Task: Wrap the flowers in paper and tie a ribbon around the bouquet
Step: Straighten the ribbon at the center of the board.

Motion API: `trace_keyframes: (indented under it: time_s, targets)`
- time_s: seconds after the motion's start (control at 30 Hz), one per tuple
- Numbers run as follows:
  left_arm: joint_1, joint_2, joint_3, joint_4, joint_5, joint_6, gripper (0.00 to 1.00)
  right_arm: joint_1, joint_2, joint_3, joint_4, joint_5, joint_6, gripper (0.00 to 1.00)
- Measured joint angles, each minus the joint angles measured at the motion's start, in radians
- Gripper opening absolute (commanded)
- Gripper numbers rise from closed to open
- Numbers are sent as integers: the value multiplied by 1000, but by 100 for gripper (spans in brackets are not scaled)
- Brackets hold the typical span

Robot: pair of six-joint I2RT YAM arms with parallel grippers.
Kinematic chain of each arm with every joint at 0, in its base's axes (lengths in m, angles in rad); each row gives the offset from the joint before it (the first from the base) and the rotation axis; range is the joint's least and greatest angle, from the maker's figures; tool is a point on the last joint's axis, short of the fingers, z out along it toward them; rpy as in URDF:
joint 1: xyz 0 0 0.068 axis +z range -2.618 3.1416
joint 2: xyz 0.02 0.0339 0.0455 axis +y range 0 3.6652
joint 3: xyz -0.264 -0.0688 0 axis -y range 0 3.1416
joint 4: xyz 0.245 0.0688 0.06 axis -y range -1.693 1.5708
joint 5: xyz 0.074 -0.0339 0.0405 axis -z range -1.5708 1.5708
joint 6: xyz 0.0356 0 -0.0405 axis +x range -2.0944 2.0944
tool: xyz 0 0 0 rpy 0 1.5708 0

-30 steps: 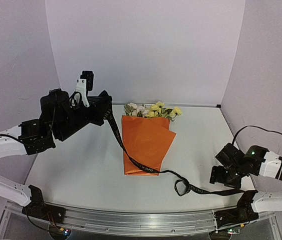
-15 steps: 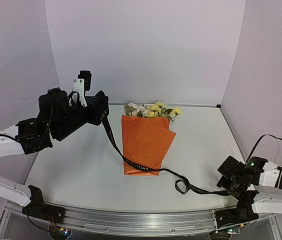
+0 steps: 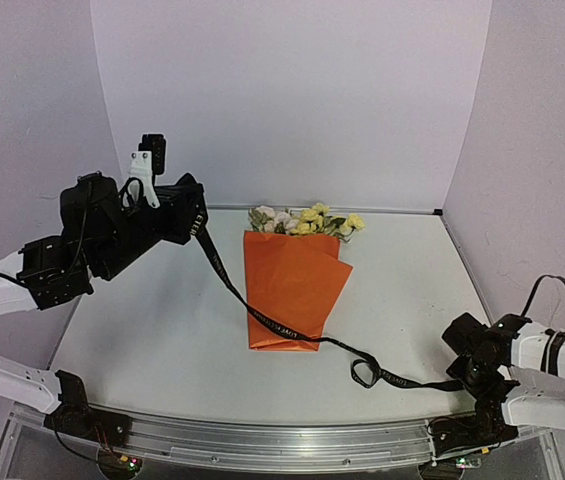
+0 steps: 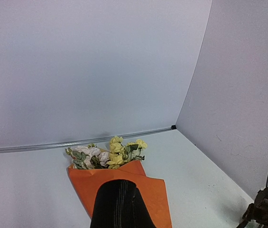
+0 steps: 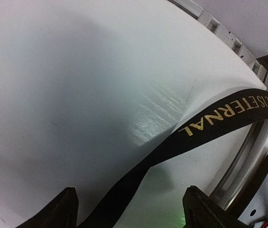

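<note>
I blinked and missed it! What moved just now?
The left hand, gripping the ribbon, pulled away to the left, drawing it straighter. The right hand, open, drew back toward the near right corner of the table. The bouquet stayed put.
</note>
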Motion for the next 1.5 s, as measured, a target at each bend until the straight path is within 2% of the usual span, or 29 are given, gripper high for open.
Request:
trace_keyframes:
  time_s: [0.03,0.2,0.3,0.5,0.6,0.7,0.9,1.17,1.3,1.5]
  targets:
    - [0,-4,0,-3,-5,0,0,-7,3,-9,5,4,2,64]
    - [0,-24,0,-30,-67,-1,0,-29,23,-24,49,34,7,20]
    - [0,-26,0,-66,-144,-12,0,-32,17,-29,61,42,0,1]
    - [-1,-16,8,-237,-417,-123,0,-40,-21,-5,16,77,-83,0]
    - [7,-16,11,-356,-546,-212,0,-51,-30,67,-15,108,-149,0]
    - [44,-16,11,-480,-618,-326,0,-70,-30,144,-38,134,-218,0]
    - [282,-42,-58,-644,-598,-517,0,-159,27,276,-79,144,-337,0]
    - [542,-31,-181,-755,-524,-657,0,-291,116,372,-107,111,-412,0]
    - [611,-31,-222,-770,-489,-710,0,-320,133,393,-115,99,-428,0]
    - [655,-31,-273,-773,-447,-797,0,-341,169,460,-147,99,-469,0]
